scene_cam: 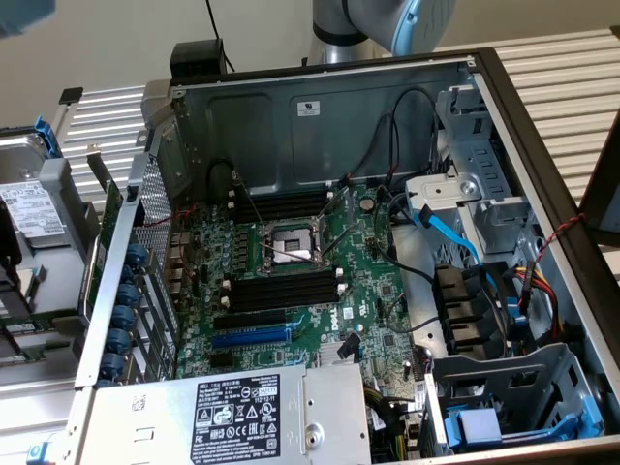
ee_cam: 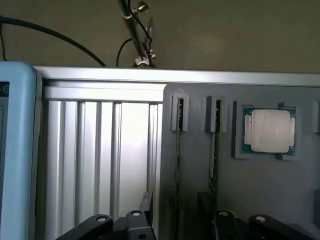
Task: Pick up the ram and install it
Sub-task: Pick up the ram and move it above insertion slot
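Exterior view: a thick joint of the grey-and-light-blue robot arm (scene_cam: 383, 19) shows beyond the far wall of the open metal computer case (scene_cam: 320, 116), outside it. Inside the case lies the green motherboard (scene_cam: 373, 291). Its long black memory slots (scene_cam: 286, 291) stand empty on either side of the square silver processor socket (scene_cam: 291, 244). A blue expansion slot (scene_cam: 250, 337) lies just beside the nearer slots.

Wrist view: the black two-fingered gripper (ee_cam: 175, 202) looks along a flat grey holder tray (ee_cam: 260, 190) resting on a ribbed aluminium surface (ee_cam: 100, 150). Its fingers (ee_cam: 146, 202) are spread apart, one on each side of the ram (ee_cam: 178, 150), a long thin green circuit-board stick seen edge-on in a narrow slot of the tray. Whether they touch it cannot be told. A second edge-on stick (ee_cam: 214, 150) stands in the neighbouring slot, and past it a square silver-lidded processor chip (ee_cam: 270, 131) sits in a recess.
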Motion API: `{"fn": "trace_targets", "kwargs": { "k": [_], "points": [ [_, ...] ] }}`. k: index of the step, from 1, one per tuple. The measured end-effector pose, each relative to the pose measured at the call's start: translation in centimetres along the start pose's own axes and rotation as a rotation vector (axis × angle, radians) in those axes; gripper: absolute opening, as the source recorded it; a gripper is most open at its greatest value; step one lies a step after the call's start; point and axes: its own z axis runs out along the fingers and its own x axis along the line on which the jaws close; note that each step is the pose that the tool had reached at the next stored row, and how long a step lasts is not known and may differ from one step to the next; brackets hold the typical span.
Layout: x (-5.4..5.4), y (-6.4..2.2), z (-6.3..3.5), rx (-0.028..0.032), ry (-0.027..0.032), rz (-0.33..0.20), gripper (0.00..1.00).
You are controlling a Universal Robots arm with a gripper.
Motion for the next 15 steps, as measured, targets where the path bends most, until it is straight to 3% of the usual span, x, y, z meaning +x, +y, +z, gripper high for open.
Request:
{"fn": "trace_targets", "kwargs": {
  "k": [6,10,12,15],
  "points": [
    [0.2,-0.05,1.09,-0.0001,-0.0004,0.0,0.48],
    [0.3,-0.15,1.78,-0.0009,-0.0051,0.0,0.48],
    [0.3,-0.19,2.02,-0.0045,-0.0081,0.0,0.48],
    [0.3,-0.21,2.21,-0.0184,-0.013,0.0,0.48]
  ]
}}
